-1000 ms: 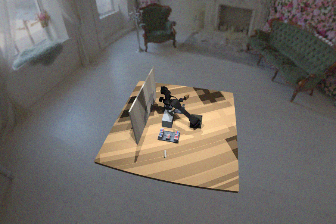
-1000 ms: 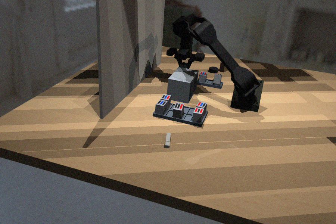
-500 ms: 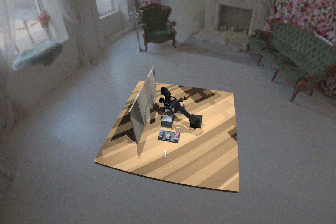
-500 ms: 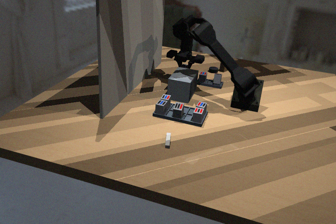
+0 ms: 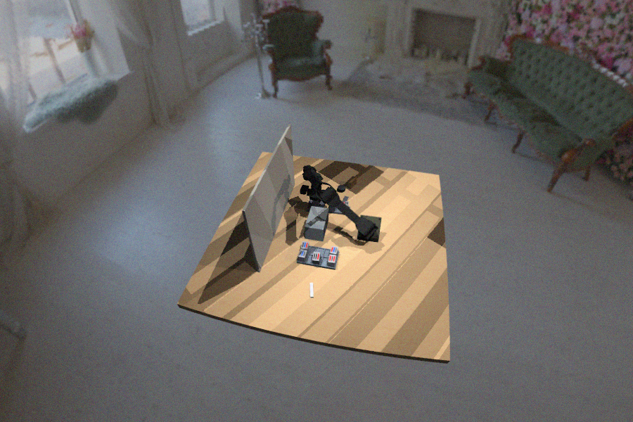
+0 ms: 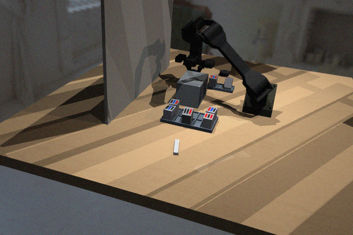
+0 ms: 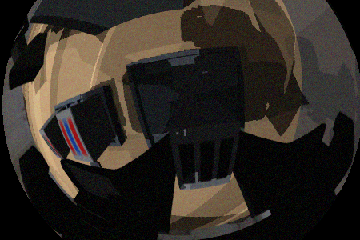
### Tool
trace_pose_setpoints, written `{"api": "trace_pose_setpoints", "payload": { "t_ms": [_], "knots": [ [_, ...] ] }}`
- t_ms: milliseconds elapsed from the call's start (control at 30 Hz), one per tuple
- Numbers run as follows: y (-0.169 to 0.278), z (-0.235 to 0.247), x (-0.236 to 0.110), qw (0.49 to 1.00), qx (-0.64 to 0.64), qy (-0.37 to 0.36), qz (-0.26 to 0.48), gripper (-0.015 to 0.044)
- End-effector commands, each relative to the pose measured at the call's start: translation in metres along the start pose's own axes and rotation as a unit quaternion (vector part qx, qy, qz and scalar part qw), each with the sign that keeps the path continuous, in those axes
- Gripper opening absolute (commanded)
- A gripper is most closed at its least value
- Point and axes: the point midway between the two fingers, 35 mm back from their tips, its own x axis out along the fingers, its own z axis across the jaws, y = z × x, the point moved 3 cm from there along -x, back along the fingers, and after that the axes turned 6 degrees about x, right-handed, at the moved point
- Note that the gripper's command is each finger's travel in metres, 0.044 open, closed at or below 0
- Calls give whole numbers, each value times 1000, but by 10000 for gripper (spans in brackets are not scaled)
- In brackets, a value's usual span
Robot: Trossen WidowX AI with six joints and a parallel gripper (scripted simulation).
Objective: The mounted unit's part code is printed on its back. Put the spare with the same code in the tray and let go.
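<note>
My gripper (image 6: 197, 68) (image 5: 311, 193) is shut on a small spare block (image 7: 205, 163). Its stripes look dark in the shadow, so I cannot tell their colours. The gripper hangs low behind the grey mounted unit (image 6: 191, 88) (image 5: 316, 222), just over a dark walled tray (image 7: 151, 90). In the top and exterior views the unit hides the tray. A front rack (image 6: 197, 120) (image 5: 311, 261) holds several spares with red, blue and dark stripes. A second rack (image 6: 221, 87) behind the unit holds a red-and-blue striped spare (image 6: 213, 78) (image 7: 71, 134) and a plain grey one (image 6: 228, 82).
A tall grey panel (image 6: 133, 49) (image 5: 268, 202) stands upright left of the unit, close to the gripper. The arm's base (image 6: 258, 104) (image 5: 369, 228) is to the right. A black disc (image 6: 224, 72) lies behind the second rack. A small white bar (image 6: 176, 146) (image 5: 311, 290) lies in front.
</note>
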Motion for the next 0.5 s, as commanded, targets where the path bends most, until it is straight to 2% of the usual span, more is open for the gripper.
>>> {"api": "trace_pose_setpoints", "payload": {
  "t_ms": [0,333,367,467],
  "knots": [
    [0,0,-1,1000,0,0,0,157],
    [0,0,-1,1000,0,0,0,420],
    [0,-1,-3,1000,0,1,0,440],
    [2,-4,-33,1000,1,1,1,440]
  ]
}}
